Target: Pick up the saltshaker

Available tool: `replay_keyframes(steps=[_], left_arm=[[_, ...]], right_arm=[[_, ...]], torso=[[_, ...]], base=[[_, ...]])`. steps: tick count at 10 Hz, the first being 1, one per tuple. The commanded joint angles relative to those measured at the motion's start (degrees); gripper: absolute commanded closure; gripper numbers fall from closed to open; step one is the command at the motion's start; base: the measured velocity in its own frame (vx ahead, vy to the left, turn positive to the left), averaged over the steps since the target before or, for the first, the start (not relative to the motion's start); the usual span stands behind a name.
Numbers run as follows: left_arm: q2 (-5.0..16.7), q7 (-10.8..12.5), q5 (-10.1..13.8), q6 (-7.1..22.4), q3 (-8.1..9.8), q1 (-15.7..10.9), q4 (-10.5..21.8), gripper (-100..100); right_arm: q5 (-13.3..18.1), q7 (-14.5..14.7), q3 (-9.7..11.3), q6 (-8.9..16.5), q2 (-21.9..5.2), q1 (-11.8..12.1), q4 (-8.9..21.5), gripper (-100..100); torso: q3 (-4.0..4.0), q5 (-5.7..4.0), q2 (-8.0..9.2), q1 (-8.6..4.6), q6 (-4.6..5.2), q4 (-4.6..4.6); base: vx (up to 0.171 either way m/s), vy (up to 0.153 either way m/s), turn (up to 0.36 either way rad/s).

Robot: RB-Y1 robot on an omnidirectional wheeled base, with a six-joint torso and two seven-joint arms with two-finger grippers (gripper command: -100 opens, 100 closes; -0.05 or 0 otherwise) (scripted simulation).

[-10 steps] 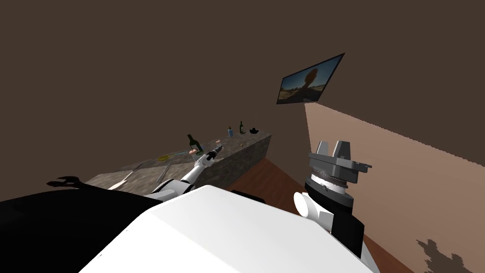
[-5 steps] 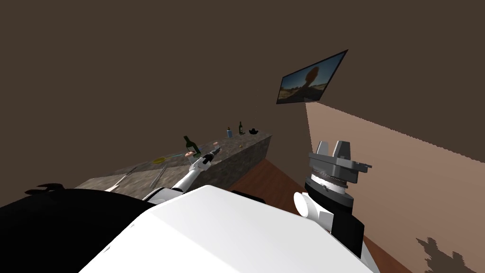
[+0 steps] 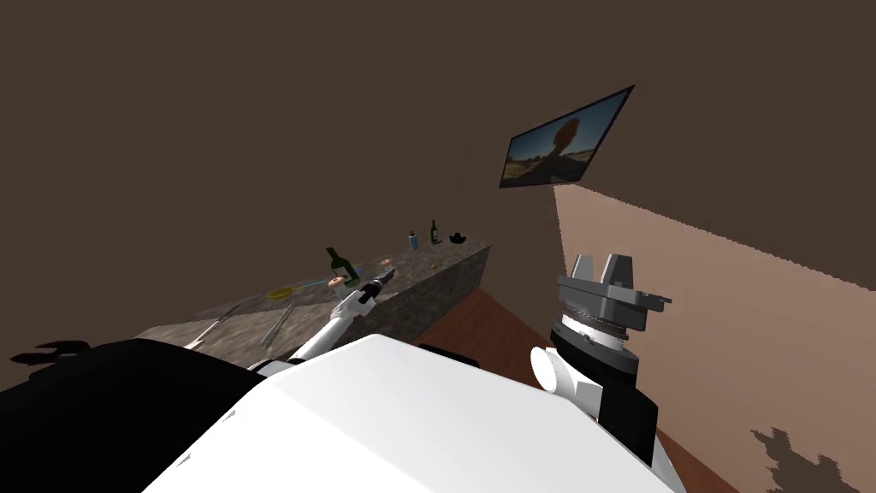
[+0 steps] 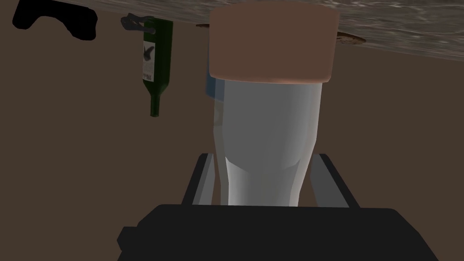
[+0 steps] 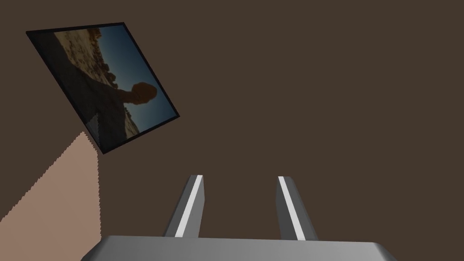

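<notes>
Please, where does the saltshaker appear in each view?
Head view: saltshaker at the tip of the left gripper.
Left wrist view: saltshaker fills the middle, between the open jaws.
Right wrist view: right gripper, open, points elsewhere.
Shared landmark: far green bottle, beyond the saltshaker.

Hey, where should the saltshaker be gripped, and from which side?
Grip the saltshaker by its narrow grey body, side-on, a finger on each flank: it's slimmer than the wide brown end, which should stop slipping. The left gripper sits there.
</notes>
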Motion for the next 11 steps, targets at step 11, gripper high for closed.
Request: replay_keyframes(steps=[11], left_arm=[[2.9, 3.5, 0.6, 1.1, 1.92, 20.3, -20.2, 100]], right_arm=[[0.0, 0.0, 0.0, 0.0, 0.0, 0.0, 0.0, 0]], torso=[[-0.12, -0.05, -0.25, -0.07, 0.07, 0.00]], base=[[0.075, -0.015, 0.001]])
